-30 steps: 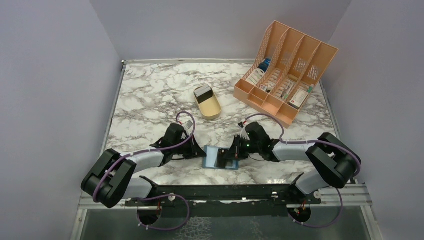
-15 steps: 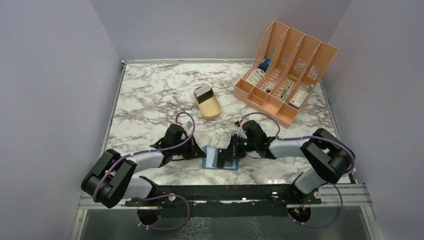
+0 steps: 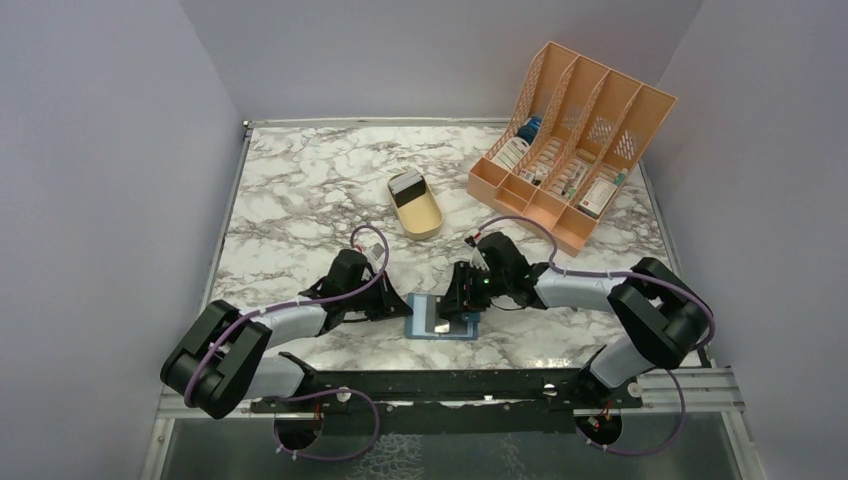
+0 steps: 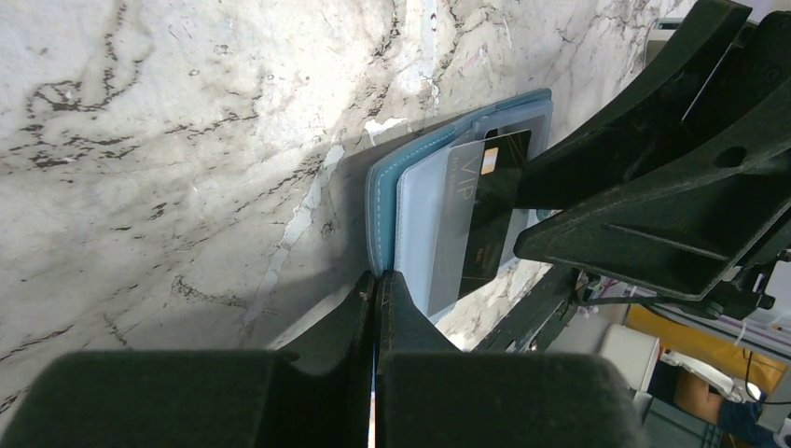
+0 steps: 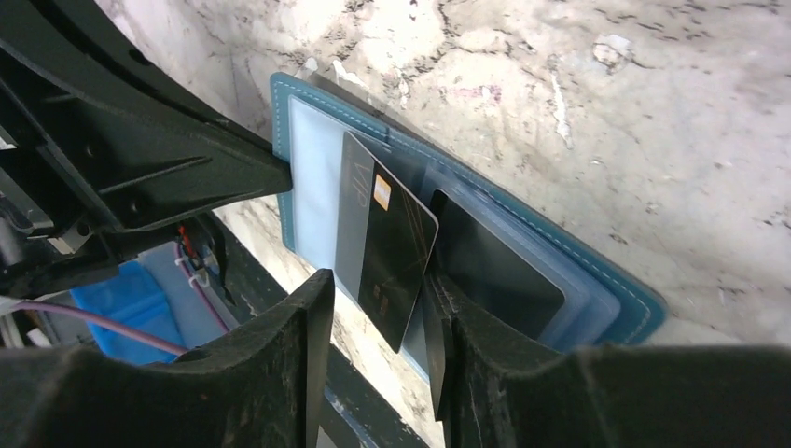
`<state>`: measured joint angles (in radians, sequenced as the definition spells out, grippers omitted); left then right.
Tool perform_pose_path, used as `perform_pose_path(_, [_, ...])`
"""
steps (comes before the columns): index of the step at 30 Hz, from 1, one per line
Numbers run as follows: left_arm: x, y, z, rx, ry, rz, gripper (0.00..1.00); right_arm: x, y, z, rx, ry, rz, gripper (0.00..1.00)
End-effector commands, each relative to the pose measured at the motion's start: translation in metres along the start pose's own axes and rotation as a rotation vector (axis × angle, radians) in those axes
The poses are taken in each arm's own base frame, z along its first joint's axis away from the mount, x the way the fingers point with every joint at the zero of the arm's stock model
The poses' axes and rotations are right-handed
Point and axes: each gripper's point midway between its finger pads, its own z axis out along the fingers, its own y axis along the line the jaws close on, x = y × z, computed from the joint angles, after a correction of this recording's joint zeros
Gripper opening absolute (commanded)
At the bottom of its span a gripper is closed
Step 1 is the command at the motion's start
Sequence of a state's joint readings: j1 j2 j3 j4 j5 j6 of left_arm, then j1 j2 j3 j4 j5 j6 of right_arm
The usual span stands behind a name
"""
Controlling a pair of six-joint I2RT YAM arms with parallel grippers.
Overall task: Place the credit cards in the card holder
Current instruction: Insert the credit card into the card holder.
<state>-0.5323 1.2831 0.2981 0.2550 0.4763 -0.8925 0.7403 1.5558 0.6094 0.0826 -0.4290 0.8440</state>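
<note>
The card holder lies open and flat near the table's front edge, pale blue pockets up. A black credit card with a gold chip sits slanted, partly under the clear left pocket, also seen in the left wrist view. Its free corner pokes out between the fingers of my right gripper, which stands open over the holder. Another dark card fills the right pocket. My left gripper is shut, with its tips against the holder's left edge.
A tan oval tray stands mid-table with a few more cards at its far end. An orange slotted rack with small items fills the back right. The table's front edge and black rail lie just in front of the holder.
My right gripper has opened off the black card and moved slightly over the holder. The card now lies part-way in the pocket. The left arm has stayed put.
</note>
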Motion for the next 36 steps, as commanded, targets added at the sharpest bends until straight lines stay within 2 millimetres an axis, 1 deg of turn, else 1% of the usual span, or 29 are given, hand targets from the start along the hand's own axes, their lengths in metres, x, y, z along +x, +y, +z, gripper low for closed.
perform_pose_path(1, [-0.002, 0.000, -0.001, 0.000, -0.023, 0.007, 0.00, 0.007, -0.026, -0.010, 0.147, 0.009, -0.005, 0.41])
perform_pose_path(7, [-0.001, 0.002, -0.001, -0.003, -0.024, 0.000, 0.00, 0.007, -0.021, -0.014, 0.134, 0.006, -0.009, 0.42])
perform_pose_path(12, [-0.001, 0.001, -0.001, -0.001, -0.026, -0.001, 0.00, 0.011, -0.015, -0.008, 0.106, 0.023, -0.005, 0.42])
perform_pose_path(23, [-0.002, -0.001, 0.000, 0.003, -0.023, -0.002, 0.00, 0.011, -0.001, 0.008, 0.055, 0.042, -0.012, 0.42])
perform_pose_path(36, [-0.003, -0.002, 0.001, 0.008, -0.018, -0.001, 0.00, 0.011, 0.010, 0.018, -0.006, 0.052, -0.067, 0.41])
